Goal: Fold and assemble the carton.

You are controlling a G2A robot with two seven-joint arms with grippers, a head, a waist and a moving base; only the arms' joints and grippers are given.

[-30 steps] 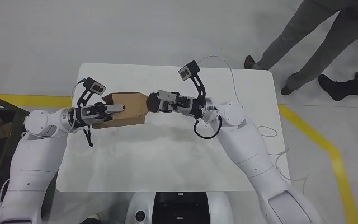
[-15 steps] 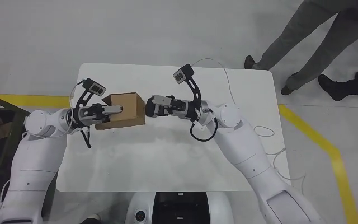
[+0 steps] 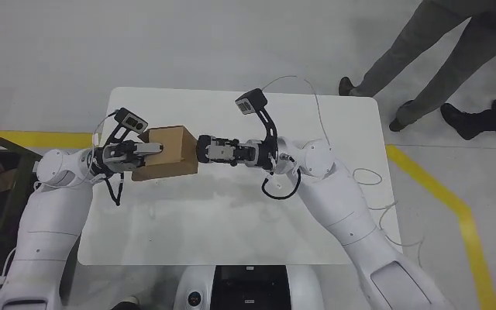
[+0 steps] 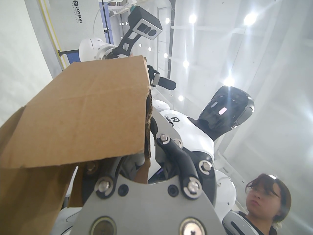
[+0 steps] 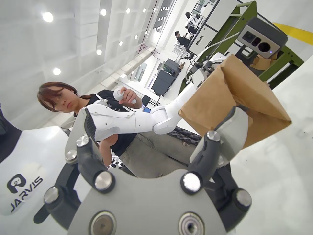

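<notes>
- Round ceiling lamps [image 4: 250, 18] light the room brightly; far beyond the fingers [image 4: 176, 152] of the left gripper [image 4: 137, 158] they flare into star-shaped glare.
- The white table [image 3: 232, 225] is lit evenly and softly.
- Just behind one finger [image 5: 234, 128] of the right gripper [image 5: 157, 123], the carton [image 5: 259, 125] shows one face darker than its neighbour.
- Both wrist views bow straight lines near their edges.

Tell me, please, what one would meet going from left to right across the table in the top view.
left gripper at the carton's left end → carton → right gripper against the carton's right end → right arm's wrist camera
</notes>
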